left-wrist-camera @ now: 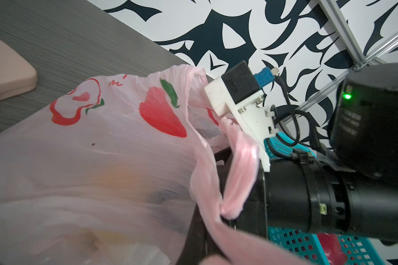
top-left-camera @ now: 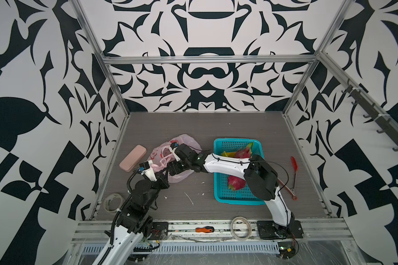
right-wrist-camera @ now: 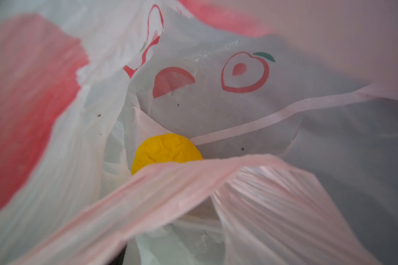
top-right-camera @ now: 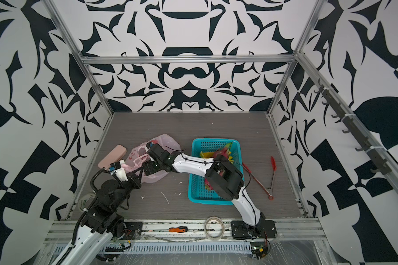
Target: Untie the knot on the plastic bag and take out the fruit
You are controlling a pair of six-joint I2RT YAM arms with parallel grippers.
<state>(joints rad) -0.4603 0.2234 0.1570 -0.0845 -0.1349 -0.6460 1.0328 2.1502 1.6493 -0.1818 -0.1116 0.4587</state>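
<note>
The pale-pink plastic bag (top-left-camera: pixel 186 140) (top-right-camera: pixel 164 139) (left-wrist-camera: pixel 78 160) lies left of centre with its mouth open. My right gripper (top-left-camera: pixel 173 160) reaches across into it, and its jaws are hidden by the plastic. In the right wrist view the yellow fruit (right-wrist-camera: pixel 166 149) lies deep inside the bag (right-wrist-camera: pixel 216 110), ahead of the gripper and untouched. My left gripper (top-left-camera: pixel 167 172) (left-wrist-camera: pixel 214 261) is shut on a bag handle (left-wrist-camera: pixel 239 158). Two handle strips pinch together at a twist (left-wrist-camera: pixel 224 210); I cannot tell if that is the knot. Two dragon fruits (top-left-camera: pixel 245 149) (top-left-camera: pixel 236 182) and the banana (top-left-camera: pixel 226 154) lie in the teal basket (top-left-camera: pixel 217 183).
A pink case (top-left-camera: pixel 133 157) lies left of the bag. Red tongs (top-left-camera: pixel 294 174) lie right of the basket. One tape roll (top-left-camera: pixel 113 202) is by the left arm. Another tape roll (top-left-camera: pixel 240 228) and an orange screwdriver (top-left-camera: pixel 204 229) rest on the front rail.
</note>
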